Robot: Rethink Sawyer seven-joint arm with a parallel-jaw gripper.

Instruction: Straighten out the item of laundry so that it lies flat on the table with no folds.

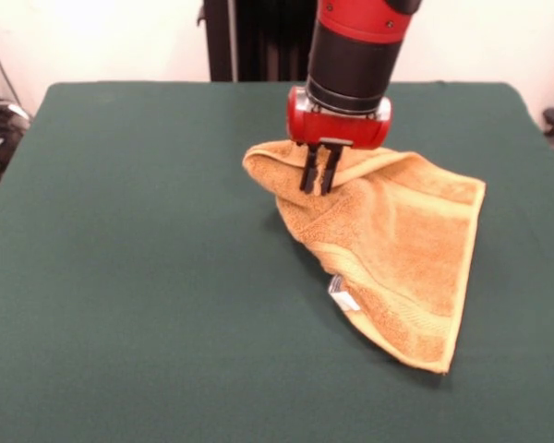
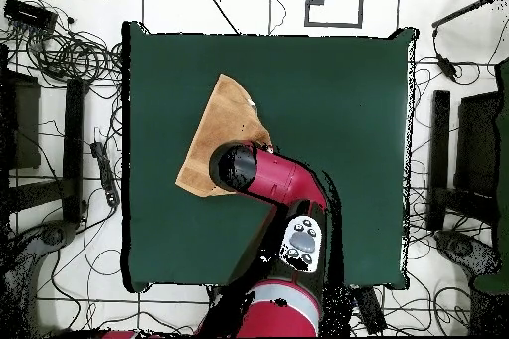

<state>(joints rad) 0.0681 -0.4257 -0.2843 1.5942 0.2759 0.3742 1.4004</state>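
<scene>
The item of laundry (image 1: 402,249), an orange-yellow towel, lies right of centre on the green table (image 1: 120,240), doubled over into a rough triangle. A white tag (image 1: 343,297) shows at its near-left edge. My gripper (image 1: 317,189) comes straight down onto the towel's far-left corner, its two black fingers (image 1: 307,173) pinched close together on a raised fold of cloth. That corner is bunched and lifted, with shadow under the left edge. In the overhead view the towel (image 2: 214,126) lies left of centre on the table (image 2: 338,106), and the arm's wrist (image 2: 239,168) hides the fingers and the towel's near corner.
Cables and equipment (image 2: 60,47) lie on the floor around the table in the overhead view. The red arm (image 2: 288,191) reaches in over the table's bottom edge there. A black stand (image 1: 249,37) rises behind the table's far edge.
</scene>
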